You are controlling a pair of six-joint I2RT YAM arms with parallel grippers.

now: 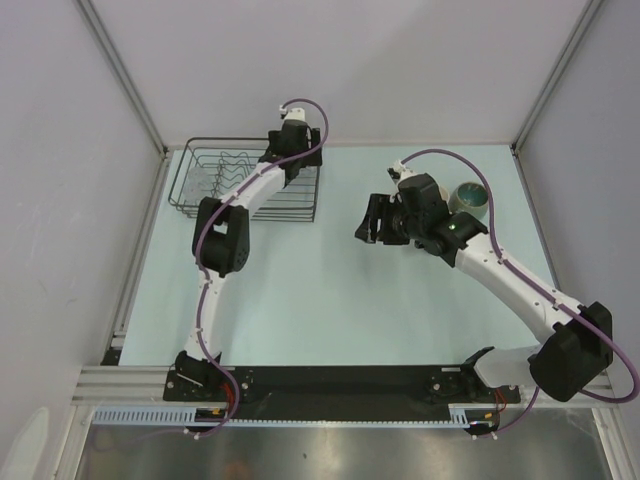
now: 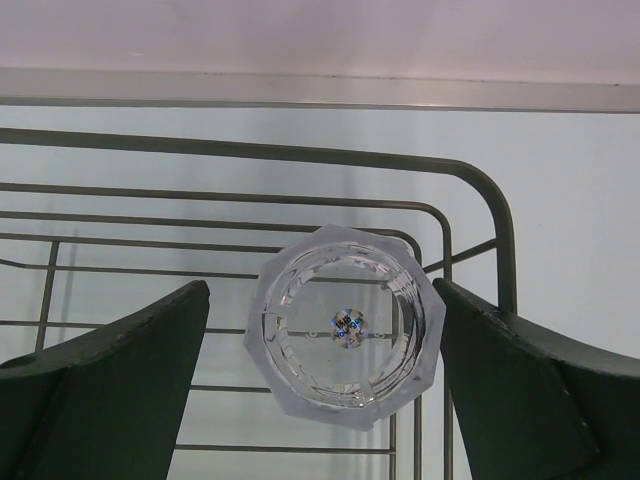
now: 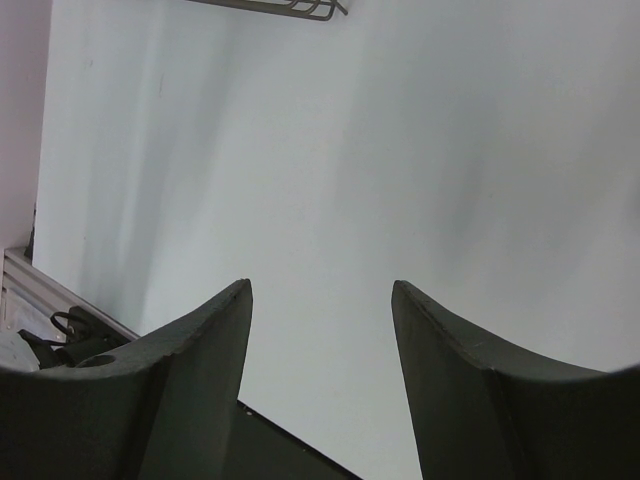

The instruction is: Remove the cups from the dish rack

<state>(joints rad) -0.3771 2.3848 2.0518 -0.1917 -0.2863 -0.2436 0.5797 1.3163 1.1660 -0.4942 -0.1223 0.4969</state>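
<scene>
The black wire dish rack (image 1: 215,185) stands at the table's far left. Over its far right corner my left gripper (image 2: 320,288) points down at a slant. It is open, one finger on each side of a clear glass tumbler (image 2: 345,325) that stands upright in the rack (image 2: 300,155), with a slim gap at the left finger only. In the top view the left gripper (image 1: 296,150) hides the tumbler. A pale green-teal cup (image 1: 470,197) stands on the table at the far right. My right gripper (image 1: 373,220) hangs open over the middle of the table, nothing between its fingers (image 3: 200,340).
The right arm's wrist sits just in front of the green-teal cup. A corner of the rack (image 3: 290,6) shows at the top of the right wrist view. Metal frame posts and grey walls close in the table on the left, right and far sides.
</scene>
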